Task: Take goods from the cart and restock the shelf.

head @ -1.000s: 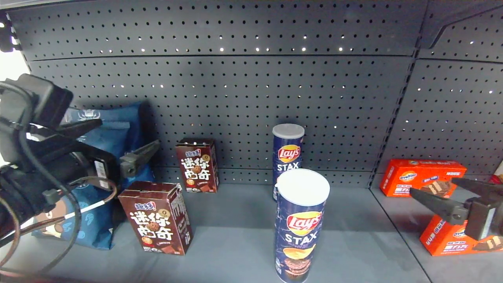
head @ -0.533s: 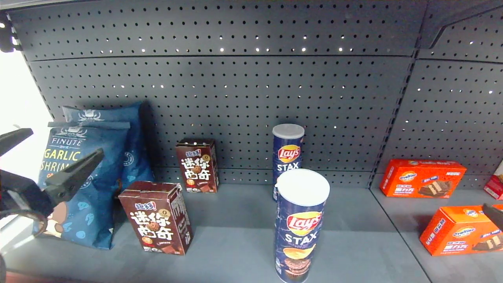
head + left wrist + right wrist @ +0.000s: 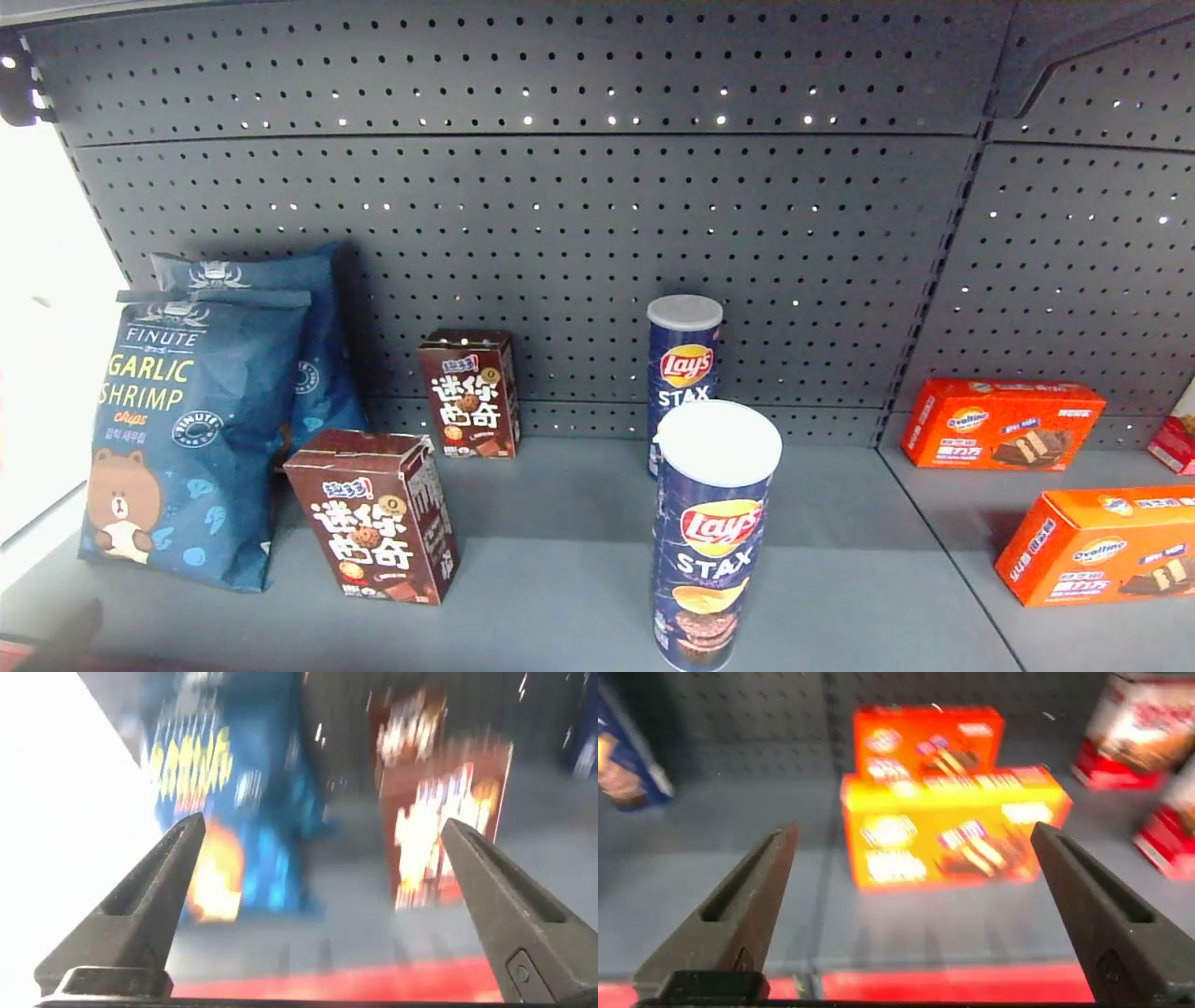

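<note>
Dark perforated panelling [image 3: 523,224] backs the grey shelf [image 3: 560,597], on which goods are already set out in rows. At the left of the head frame two blue chip bags [image 3: 191,439] are stood one behind the other. Just beside them, towards the centre, two brown biscuit boxes [image 3: 373,513] are placed, one near the front and one against the panelling. Right of centre two tall crisp cans [image 3: 714,532] are lined up front to back. At the right edge two orange boxes [image 3: 1102,546] are laid, with a red box [image 3: 1178,439] partly cut off beyond them.

The left end effector [image 3: 322,826] is seen spread wide with nothing between its fingers, faced towards the blue chip bags and the brown biscuit boxes. The right end effector [image 3: 913,831] is likewise spread wide and empty, faced towards the orange boxes.

The task is judged partly done: each kind of goods is represented by two items on the shelf, while bare shelf is left between the groups. Since nothing is held, another item is presumably to be fetched from the cart before more stock can be placed.
</note>
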Controlling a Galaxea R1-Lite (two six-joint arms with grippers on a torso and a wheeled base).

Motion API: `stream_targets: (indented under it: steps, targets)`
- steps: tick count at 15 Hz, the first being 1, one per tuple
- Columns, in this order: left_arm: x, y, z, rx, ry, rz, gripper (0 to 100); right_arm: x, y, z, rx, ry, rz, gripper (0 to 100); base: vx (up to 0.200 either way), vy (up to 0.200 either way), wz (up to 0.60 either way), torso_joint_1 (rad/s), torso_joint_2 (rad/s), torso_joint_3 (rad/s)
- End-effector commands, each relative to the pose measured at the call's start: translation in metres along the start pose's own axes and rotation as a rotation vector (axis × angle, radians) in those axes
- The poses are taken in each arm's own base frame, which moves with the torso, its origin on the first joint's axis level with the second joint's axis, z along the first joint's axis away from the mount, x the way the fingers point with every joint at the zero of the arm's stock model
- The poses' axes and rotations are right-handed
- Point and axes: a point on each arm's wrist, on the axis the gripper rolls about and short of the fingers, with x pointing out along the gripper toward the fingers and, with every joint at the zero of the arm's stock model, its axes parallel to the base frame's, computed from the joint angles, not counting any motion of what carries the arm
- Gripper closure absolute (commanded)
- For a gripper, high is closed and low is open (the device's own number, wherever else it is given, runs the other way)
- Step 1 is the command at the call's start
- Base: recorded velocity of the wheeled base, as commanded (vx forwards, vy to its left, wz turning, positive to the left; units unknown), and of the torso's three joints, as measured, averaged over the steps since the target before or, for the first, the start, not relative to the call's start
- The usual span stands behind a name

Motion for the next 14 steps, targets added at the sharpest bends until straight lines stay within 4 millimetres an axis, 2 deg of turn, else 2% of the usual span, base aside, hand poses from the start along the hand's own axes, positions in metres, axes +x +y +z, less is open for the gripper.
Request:
stream_targets:
  steps: [1,3,6,7,11,14]
  targets:
    - [-0.033,-0.002,-0.044,-0.007,-0.031,0.029,0,-0.019,-0.006,-0.020,0.021,-0.069,-0.075,0,0.000,0.000,0.00,0.000,0.00,0.000]
    - [-0.042,-0.003,-0.059,-0.024,-0.072,0.075,0,-0.028,-0.007,-0.037,0.038,-0.126,-0.161,0,0.000,0.000,0.00,0.000,0.00,0.000]
    - [-0.041,-0.006,-0.070,-0.048,-0.057,0.098,0,-0.029,-0.006,-0.053,0.067,-0.138,-0.205,0,0.000,0.000,0.00,0.000,0.00,0.000]
    - [-0.040,-0.007,-0.073,-0.044,-0.046,0.092,0,-0.031,-0.005,-0.060,0.064,-0.113,-0.187,0,0.000,0.000,0.00,0.000,0.00,0.000]
    - [-0.036,-0.011,-0.085,-0.064,-0.019,0.049,0,-0.032,0.002,-0.069,0.012,-0.053,0.100,0,0.000,0.000,0.00,0.000,0.00,0.000]
    - [-0.030,-0.017,-0.098,-0.066,-0.011,-0.016,0,-0.032,0.002,-0.069,0.016,-0.046,0.108,0,0.000,0.000,0.00,0.000,0.00,0.000]
